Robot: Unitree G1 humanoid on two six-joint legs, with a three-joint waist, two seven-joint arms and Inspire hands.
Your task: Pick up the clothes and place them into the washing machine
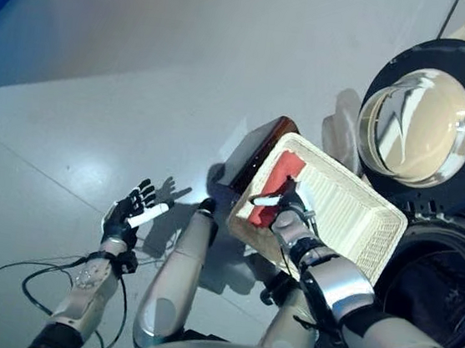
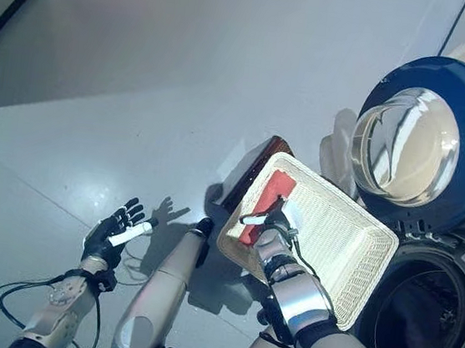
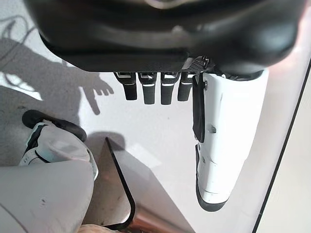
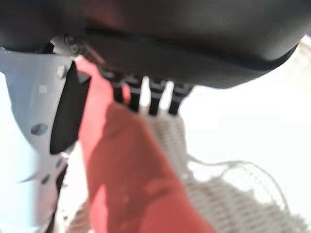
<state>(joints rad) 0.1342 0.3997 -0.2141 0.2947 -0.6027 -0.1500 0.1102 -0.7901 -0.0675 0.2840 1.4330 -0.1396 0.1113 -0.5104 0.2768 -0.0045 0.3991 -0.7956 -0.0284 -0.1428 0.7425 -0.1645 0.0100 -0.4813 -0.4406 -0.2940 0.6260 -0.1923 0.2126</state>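
A red cloth [image 1: 280,179] lies at the near left end of the shallow wicker basket [image 1: 354,209], which rests on a low dark brown box [image 1: 256,151] beside the washing machine [image 1: 438,290]. My right hand [image 1: 292,199] is inside the basket on the cloth. In the right wrist view the red cloth [image 4: 126,179] runs up between the white-covered thumb [image 4: 29,121] and the open fingers [image 4: 146,94]. My left hand [image 1: 127,212] hangs open over the floor at the left, empty, fingers straight [image 3: 155,87].
The machine's round door [image 1: 428,121] stands open above the basket, its glass bowl facing me. The dark drum opening [image 2: 417,321] is at the lower right, just past the basket's right end. Grey floor [image 1: 141,88] spreads to the left.
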